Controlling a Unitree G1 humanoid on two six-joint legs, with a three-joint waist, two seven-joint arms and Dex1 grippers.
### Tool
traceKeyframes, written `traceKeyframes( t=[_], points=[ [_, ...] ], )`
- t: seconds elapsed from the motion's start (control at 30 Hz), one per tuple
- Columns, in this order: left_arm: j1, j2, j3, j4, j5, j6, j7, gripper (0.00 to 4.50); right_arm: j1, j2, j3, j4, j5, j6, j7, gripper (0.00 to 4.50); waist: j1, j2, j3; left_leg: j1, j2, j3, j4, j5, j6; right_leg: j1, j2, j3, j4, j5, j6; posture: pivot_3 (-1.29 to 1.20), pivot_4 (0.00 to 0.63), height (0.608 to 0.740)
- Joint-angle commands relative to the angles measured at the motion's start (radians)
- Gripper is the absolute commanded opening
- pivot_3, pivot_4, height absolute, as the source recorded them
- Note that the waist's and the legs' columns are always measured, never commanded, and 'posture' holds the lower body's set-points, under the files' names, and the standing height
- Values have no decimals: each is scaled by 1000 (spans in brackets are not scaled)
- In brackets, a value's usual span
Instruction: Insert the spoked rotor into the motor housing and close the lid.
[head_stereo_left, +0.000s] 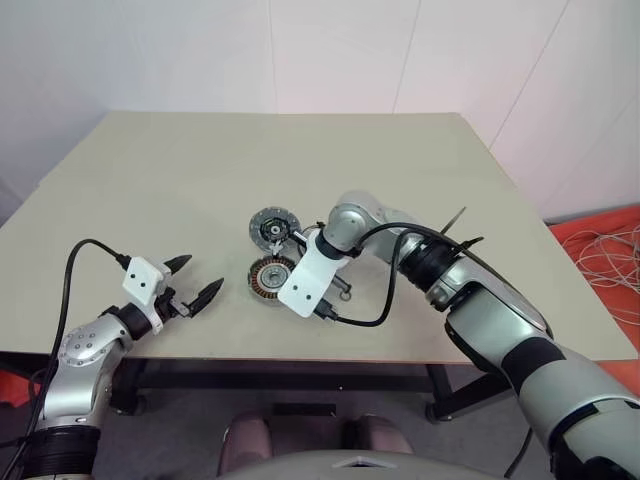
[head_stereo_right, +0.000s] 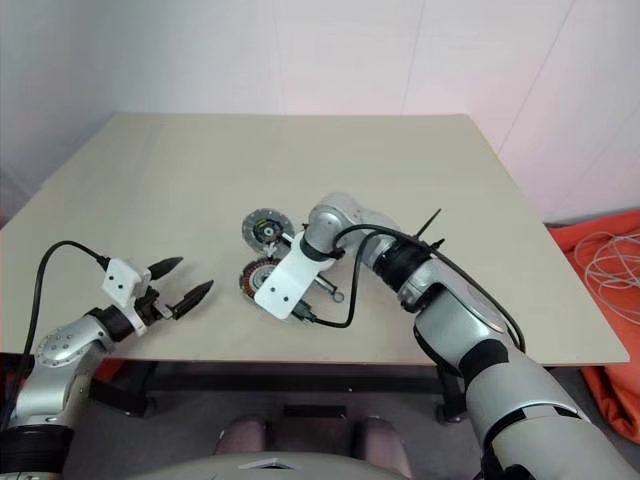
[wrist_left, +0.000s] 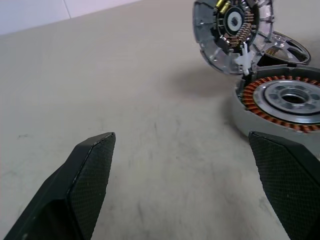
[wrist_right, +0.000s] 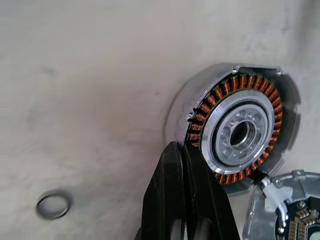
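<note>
R gripper (wrist_right: 187, 165) pressed together, empty, just over motor housing (wrist_right: 240, 131) rim; L gripper (head_stereo_left: 192, 280) spread wide w/ nothing between, apart on table (head_stereo_left: 150, 180).

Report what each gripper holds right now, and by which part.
Nothing is held. The left gripper is open over bare table. The right gripper is shut on nothing, its fingertips at the rim of the motor housing.

Motor housing (head_stereo_left: 268, 279) beside lid (head_stereo_left: 270, 229) on table (head_stereo_left: 180, 190) (left claw (head_stereo_left: 193, 281) agape).
</note>
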Motion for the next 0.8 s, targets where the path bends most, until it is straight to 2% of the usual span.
traceKeyframes(
  t=[0.03,0.43,0.8],
  points=[
    [-22,-2,-2,-6,10,-28,6,4500,-36,-30,-37,-36,33,-35,15,24,0,0,0,0,0,0,0,0,0,0,0,0,0,0,0,0,0,740],
    [-28,-14,-15,-1,19,-33,10,4500,16,-124,-43,-57,34,-28,39,24,1,0,0,-1,0,-1,6,0,1,0,0,0,3,0,0,0,0,740],
    [-66,-16,-33,23,26,-31,7,4500,63,-112,-52,-148,44,119,41,24,1,0,0,-2,0,-1,9,-1,1,1,0,0,4,0,0,0,0,740]
  ],
)
